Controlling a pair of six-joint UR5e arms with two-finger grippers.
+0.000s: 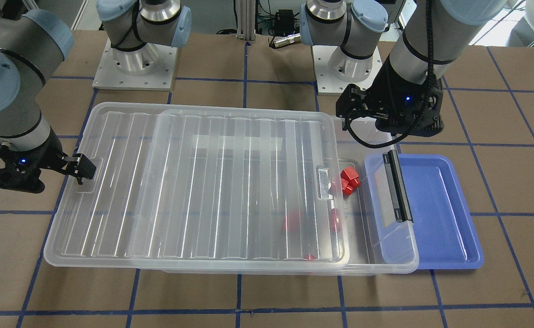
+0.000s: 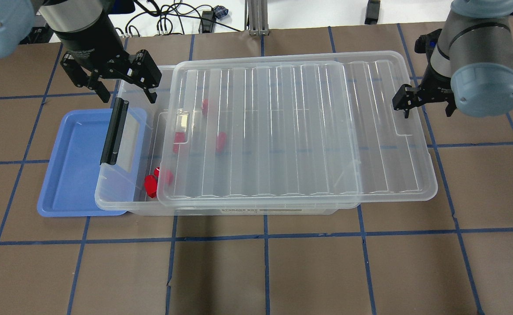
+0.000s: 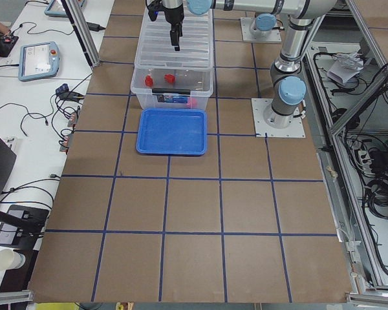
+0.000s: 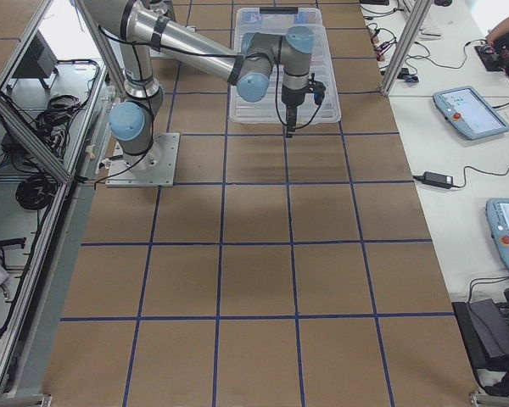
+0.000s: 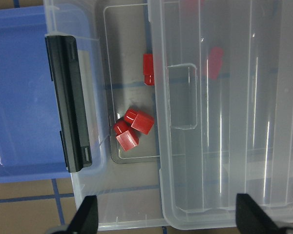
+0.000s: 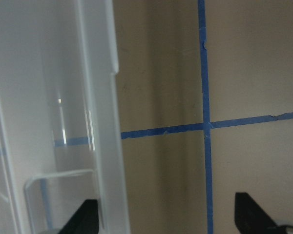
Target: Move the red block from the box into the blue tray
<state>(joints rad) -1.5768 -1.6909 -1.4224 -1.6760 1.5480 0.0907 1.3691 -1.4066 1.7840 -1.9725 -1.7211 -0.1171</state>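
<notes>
Five red blocks (image 5: 142,123) show in all. Two are bunched together in the uncovered end of the box (image 2: 239,210). A third block (image 5: 148,69) lies at the lid's edge. Two more are only blurred red shapes under the lid (image 2: 291,131).

There is one box, with one clear ribbed lid and one black latch handle (image 2: 114,131). There is one blue tray (image 2: 72,166).

Two arms stand on the desk (image 2: 282,271), each on one metal base plate (image 1: 134,68). That makes two grippers, the left gripper (image 2: 129,97) and the right gripper (image 2: 427,109). Each has two jaws.

One paper cup (image 3: 6,259) stands on a side bench.
</notes>
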